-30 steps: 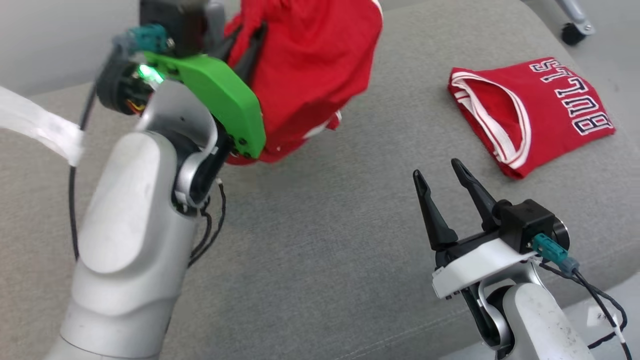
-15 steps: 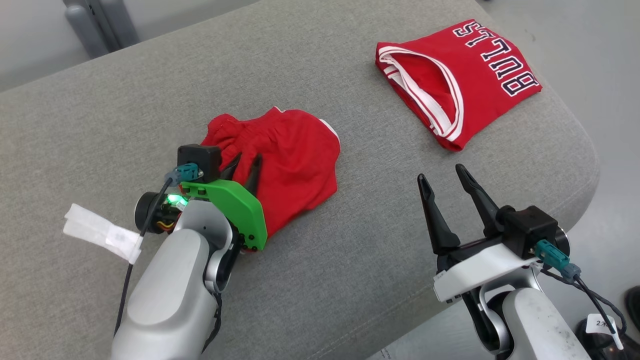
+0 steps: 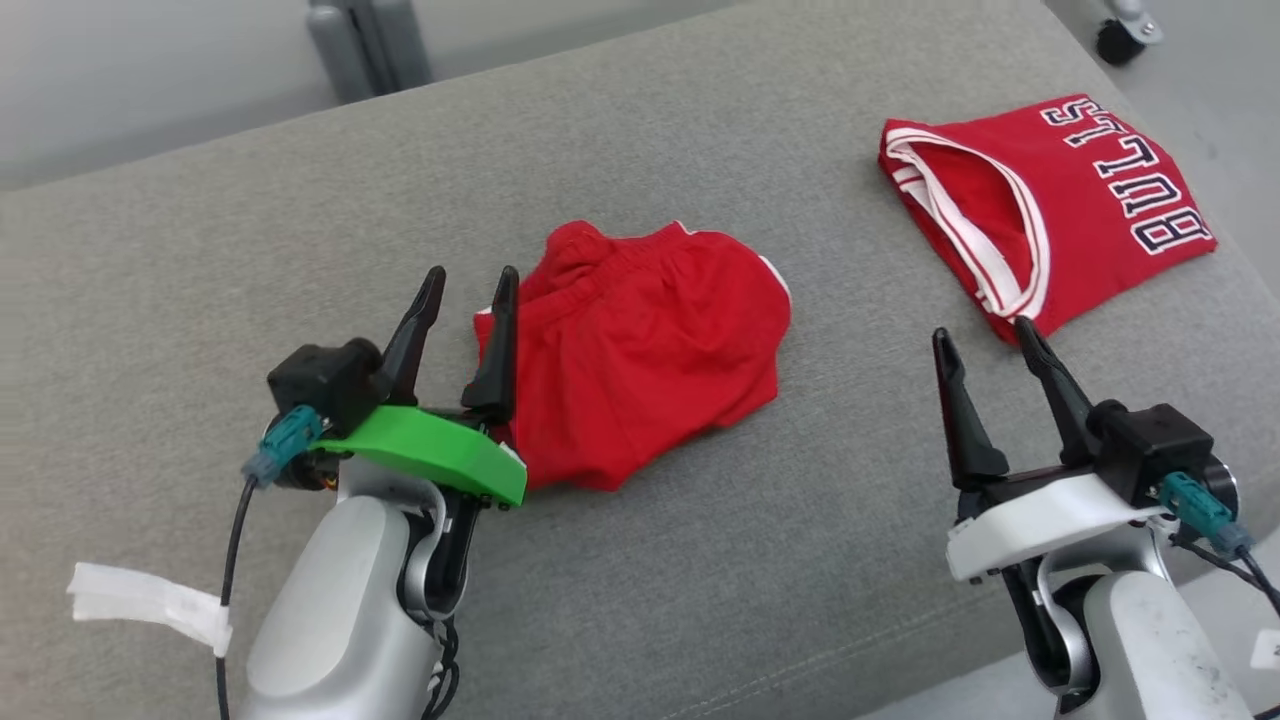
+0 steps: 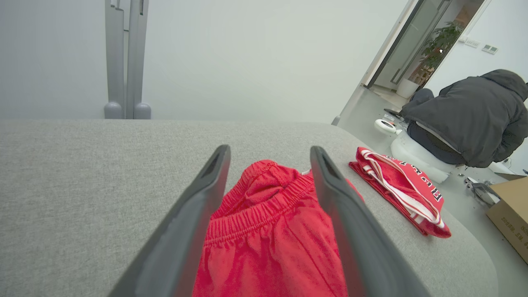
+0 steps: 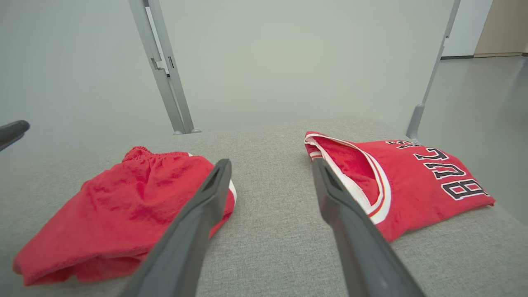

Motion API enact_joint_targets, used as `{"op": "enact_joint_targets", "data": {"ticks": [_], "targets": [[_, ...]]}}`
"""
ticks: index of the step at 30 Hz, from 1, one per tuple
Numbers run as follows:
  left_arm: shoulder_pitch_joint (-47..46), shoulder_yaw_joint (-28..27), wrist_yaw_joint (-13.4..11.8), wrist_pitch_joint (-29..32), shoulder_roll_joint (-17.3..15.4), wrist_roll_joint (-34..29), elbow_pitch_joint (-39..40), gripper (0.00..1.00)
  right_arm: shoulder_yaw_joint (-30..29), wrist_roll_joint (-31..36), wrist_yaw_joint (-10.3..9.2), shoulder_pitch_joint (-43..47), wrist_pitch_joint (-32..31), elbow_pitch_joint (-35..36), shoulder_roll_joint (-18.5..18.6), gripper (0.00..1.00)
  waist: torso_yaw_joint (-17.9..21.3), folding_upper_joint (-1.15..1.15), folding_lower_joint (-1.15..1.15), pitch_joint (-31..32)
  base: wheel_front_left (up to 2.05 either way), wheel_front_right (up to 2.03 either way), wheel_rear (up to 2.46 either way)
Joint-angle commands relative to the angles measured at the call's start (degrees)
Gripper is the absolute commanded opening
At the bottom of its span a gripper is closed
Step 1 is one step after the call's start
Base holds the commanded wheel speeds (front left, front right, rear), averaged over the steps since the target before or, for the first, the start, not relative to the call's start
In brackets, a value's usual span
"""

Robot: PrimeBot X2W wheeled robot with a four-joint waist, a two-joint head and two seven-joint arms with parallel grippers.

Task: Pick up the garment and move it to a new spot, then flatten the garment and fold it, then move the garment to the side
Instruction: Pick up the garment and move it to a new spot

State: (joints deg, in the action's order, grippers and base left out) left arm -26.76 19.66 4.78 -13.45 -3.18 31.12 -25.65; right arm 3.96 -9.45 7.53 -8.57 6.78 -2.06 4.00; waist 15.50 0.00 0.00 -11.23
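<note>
Left gripper (image 3: 471, 272), jaws spread and empty, stands at the left edge of the red shorts (image 3: 640, 375). These lie rumpled in the middle of the grey cushion (image 3: 200, 250), elastic waistband (image 4: 260, 206) toward the far side. Whether the gripper's inner finger touches the cloth is unclear. The shorts extend rightward from it, long axis roughly left to right, so this arm is nearer. Right gripper (image 3: 980, 330), jaws likewise spread, hovers well apart from the shorts, near the folded jersey (image 3: 1060, 200).
</note>
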Motion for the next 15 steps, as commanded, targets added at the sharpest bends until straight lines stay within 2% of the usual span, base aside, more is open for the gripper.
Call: {"op": "enact_joint_targets", "data": {"ticks": [1, 6, 15], "targets": [[1.87, -1.0, 0.09, -0.84, -0.33, -0.11, 1.0, 1.0, -1.03, 0.61, -0.08, 1.19, -0.27, 0.17, 0.26, 1.0, -6.89, 0.0, 0.0, 4.35, 0.0, 0.0, 0.0], [7.25, -4.6, -0.51, -1.74, -1.52, -1.36, 3.71, 1.0, -3.91, 1.12, -0.08, 2.64, -0.02, -1.29, 0.61, 1.0, -10.93, 0.0, 0.0, 5.97, 0.0, 0.0, 0.0], [16.88, -11.25, 0.26, -1.72, -2.21, -6.11, 8.67, 1.0, -6.34, 0.64, -0.08, 3.46, 1.58, -5.87, 0.17, 1.0, -14.25, 0.0, 0.0, 7.41, 0.0, 0.0, 0.0]]}}
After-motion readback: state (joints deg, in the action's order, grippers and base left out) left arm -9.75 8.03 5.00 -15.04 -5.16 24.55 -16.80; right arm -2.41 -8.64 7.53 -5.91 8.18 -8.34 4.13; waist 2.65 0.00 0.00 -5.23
